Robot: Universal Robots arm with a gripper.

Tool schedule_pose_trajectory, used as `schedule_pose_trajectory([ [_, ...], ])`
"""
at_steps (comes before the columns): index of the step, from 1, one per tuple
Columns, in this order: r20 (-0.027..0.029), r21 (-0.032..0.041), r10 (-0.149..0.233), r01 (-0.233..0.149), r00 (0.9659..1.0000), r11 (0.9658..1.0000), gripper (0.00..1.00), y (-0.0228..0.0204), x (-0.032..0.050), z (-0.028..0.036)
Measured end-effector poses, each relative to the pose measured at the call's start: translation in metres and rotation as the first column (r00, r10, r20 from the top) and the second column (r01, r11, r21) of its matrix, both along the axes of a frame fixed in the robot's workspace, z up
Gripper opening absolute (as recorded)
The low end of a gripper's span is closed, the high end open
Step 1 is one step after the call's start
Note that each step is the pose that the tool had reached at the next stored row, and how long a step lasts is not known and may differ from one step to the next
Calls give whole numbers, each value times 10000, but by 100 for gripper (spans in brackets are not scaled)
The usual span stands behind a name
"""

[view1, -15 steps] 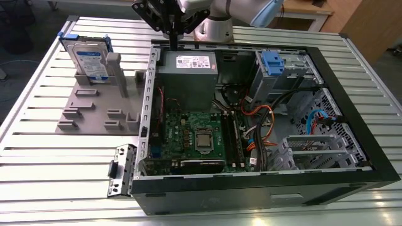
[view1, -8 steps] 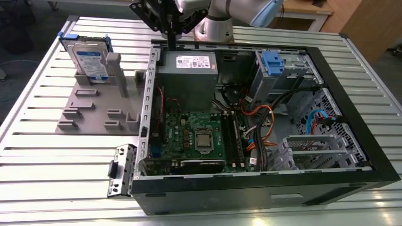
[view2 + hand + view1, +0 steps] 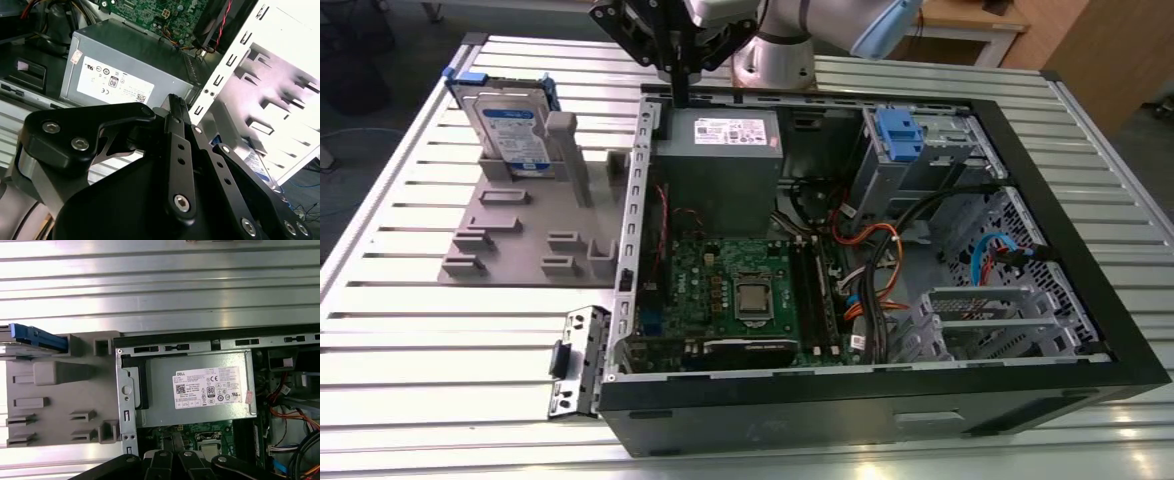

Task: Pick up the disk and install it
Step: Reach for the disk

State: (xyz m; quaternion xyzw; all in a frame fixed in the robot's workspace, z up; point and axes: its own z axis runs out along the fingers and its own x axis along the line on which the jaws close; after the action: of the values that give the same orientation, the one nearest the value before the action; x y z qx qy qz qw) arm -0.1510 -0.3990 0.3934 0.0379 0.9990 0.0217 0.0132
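The disk [image 3: 511, 128] stands upright on its edge in a grey holder [image 3: 520, 230] on the slatted table, at the exterior view's left of the open computer case [image 3: 1067, 250]. It is silver with a white-and-blue label and a blue frame. In the first wrist view its blue edge [image 3: 37, 334] shows end-on above the holder [image 3: 55, 390]. My black gripper [image 3: 678, 98] hangs over the case's far rim, above the power supply, to the right of the disk and apart from it. Its fingers [image 3: 175, 105] are shut together with nothing between them.
Inside the case are a grey power supply with a white sticker [image 3: 720, 150], a green motherboard [image 3: 734, 290], a blue clip on a metal cage [image 3: 901, 130] and loose cables [image 3: 881, 270]. A detached bracket [image 3: 576, 360] lies by the case's front left corner.
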Motion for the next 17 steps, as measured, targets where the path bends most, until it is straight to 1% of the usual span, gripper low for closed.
schedule_pose_trajectory([
  [17,1,1,0,0,10000,10000,10,0,-130,0],
])
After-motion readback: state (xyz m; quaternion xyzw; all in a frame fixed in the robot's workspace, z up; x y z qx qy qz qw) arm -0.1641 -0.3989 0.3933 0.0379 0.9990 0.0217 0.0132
